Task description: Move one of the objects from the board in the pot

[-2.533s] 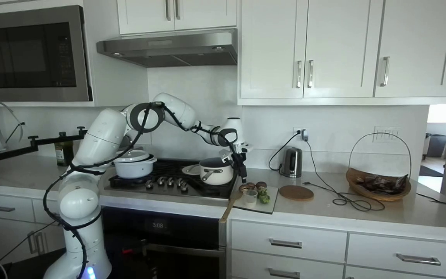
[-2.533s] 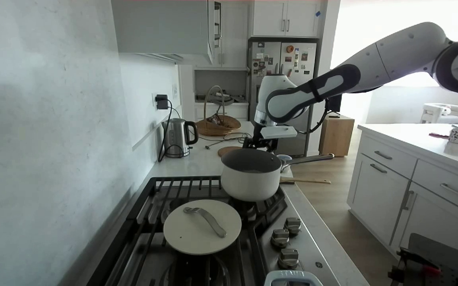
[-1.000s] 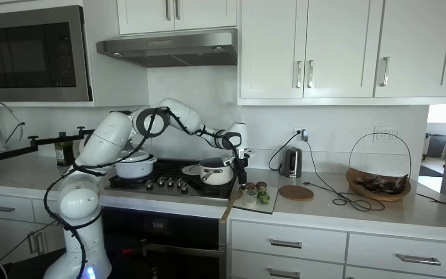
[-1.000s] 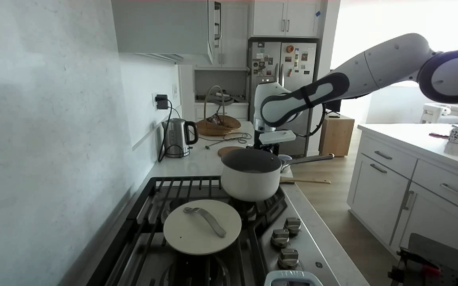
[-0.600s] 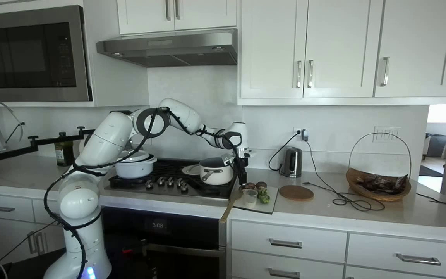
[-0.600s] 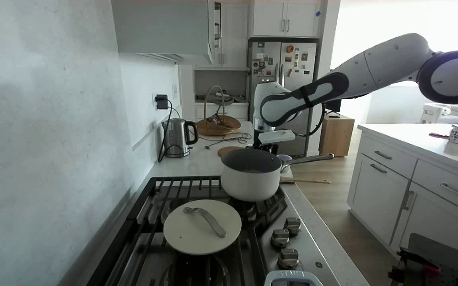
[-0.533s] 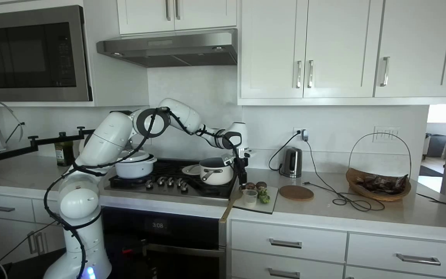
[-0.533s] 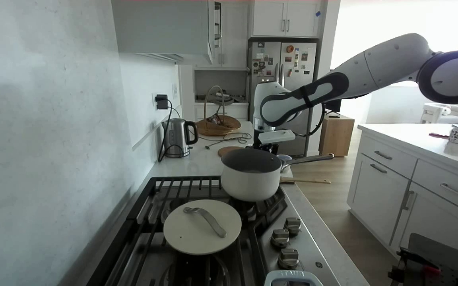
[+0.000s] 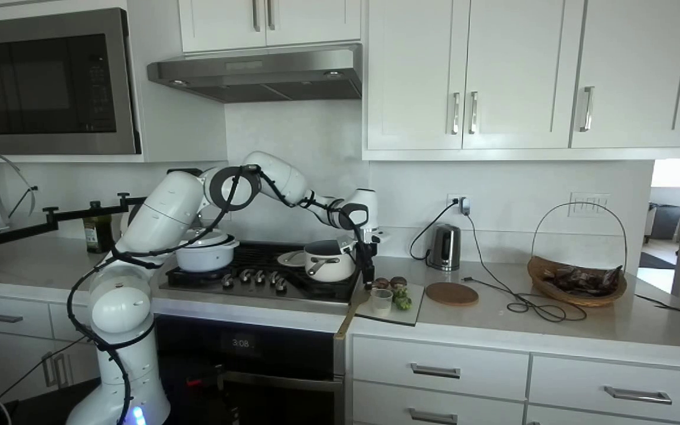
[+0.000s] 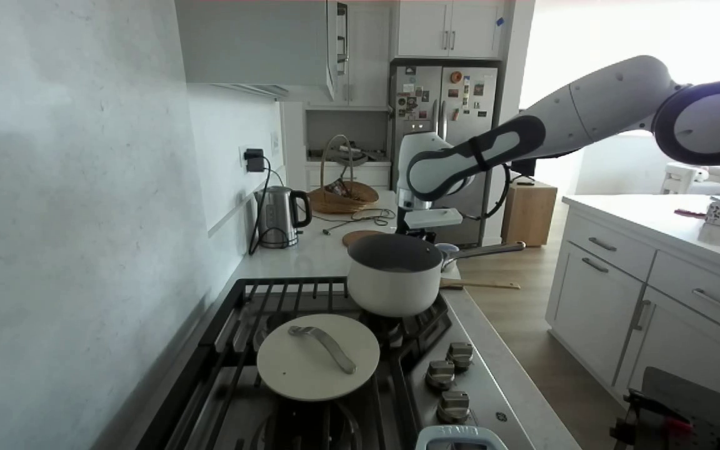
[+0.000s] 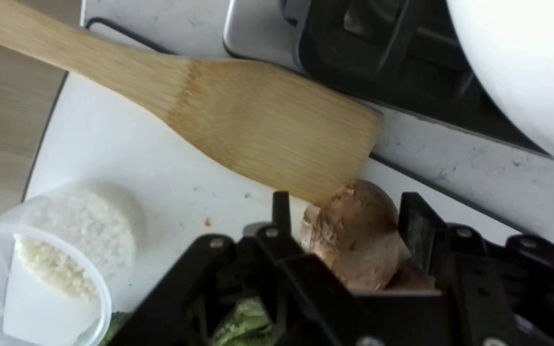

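Wrist view close above board (image 11: 176, 168), pot (image 10: 394, 289) shared in both exterior views

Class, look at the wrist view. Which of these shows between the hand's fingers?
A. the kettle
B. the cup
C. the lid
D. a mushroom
D: in the wrist view a mushroom shows between the parted fingers of the hand, with a strip of the board visible between it and one of them.

The oven display (image 9: 243, 343) reads 3:08; the round cooktop emblem (image 10: 501, 416) is too small to read.
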